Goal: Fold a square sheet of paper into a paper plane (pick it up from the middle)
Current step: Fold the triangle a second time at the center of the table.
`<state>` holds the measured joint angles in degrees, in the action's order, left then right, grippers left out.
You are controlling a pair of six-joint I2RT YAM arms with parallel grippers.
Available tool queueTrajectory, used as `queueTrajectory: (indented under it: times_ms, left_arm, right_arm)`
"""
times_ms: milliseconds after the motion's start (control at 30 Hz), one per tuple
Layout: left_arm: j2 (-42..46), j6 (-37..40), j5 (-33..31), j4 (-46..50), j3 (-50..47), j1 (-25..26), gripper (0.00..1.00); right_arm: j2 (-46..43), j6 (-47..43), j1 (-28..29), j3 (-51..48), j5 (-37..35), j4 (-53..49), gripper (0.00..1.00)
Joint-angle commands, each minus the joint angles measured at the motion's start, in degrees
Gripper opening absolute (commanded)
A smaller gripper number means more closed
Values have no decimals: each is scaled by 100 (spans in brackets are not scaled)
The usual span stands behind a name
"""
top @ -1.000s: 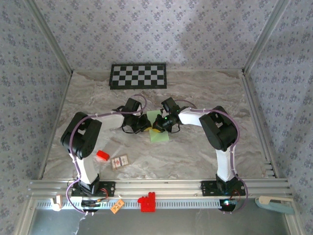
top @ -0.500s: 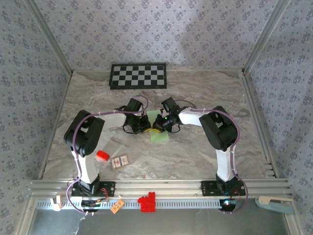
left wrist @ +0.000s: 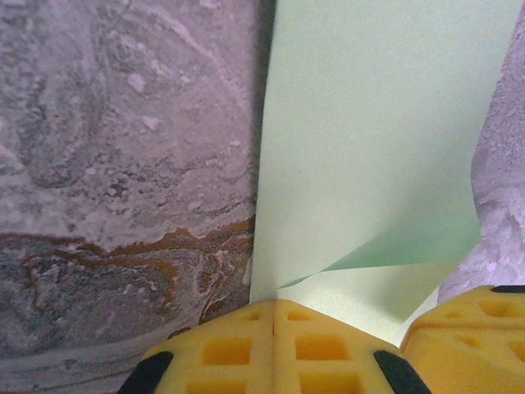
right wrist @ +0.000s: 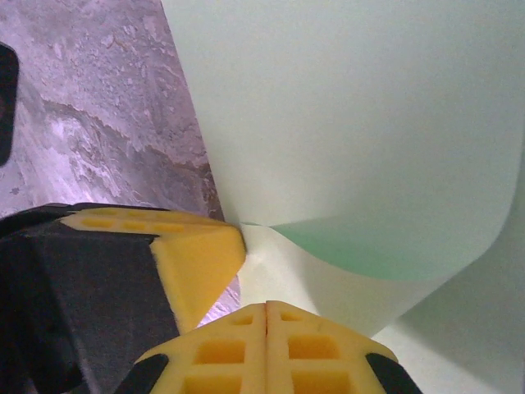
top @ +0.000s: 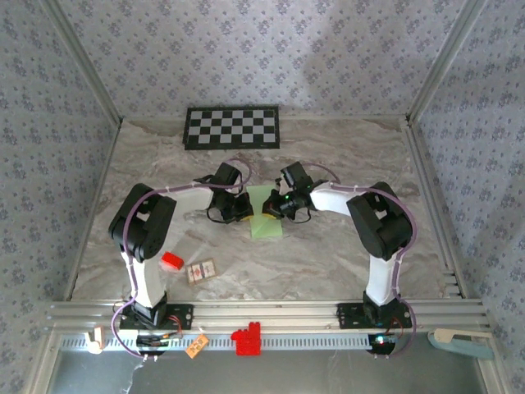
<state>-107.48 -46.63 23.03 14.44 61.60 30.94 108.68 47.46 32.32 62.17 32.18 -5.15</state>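
Observation:
The square sheet of paper (top: 267, 227), pale green, lies mid-table with one layer curled over another (left wrist: 369, 148) (right wrist: 369, 123). My left gripper (top: 245, 210) (left wrist: 273, 305) is shut, its yellow tips resting at the sheet's left edge where the fold begins. My right gripper (top: 271, 210) (right wrist: 266, 308) is shut too, its tips on the lower layer under the curling flap. The two grippers stand close side by side. Nothing shows between either pair of jaws. The paper plane is out of view.
A black-and-white checkerboard panel (top: 232, 127) lies at the back of the marble table (top: 344, 148). A small red block (top: 171, 262) and a small card (top: 202, 270) sit near the left arm's base. Patterned walls close in three sides.
The right arm has swung a little to the right, its gripper still at the paper. The left gripper has edged slightly right. Both stay shut.

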Motion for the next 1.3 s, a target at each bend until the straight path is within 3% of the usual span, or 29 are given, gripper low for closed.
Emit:
queueTrajectory:
  times_ms: [0,500,667,1000,1267]
  left_arm:
    - [-247,147,-356,466,40,24,0]
    - [-152,184,-304,542,192,53,0]
    - [278,150,-101,488,441,49,7]
    - [979,-681,561,-394,-587,194,14]
    - [859,-725,584,-439,-741,463,16]
  right_arm:
    - [94,-299,-15,23,95,-109,4]
    - [583,-103,-51,-219,-454,-326,4]
    - [629,63,-52,-379,-642,-289,4]
    - [699,197,-51,-373,-811,-477,4]
    - [746,212,-47,-337,-799,-541,4]
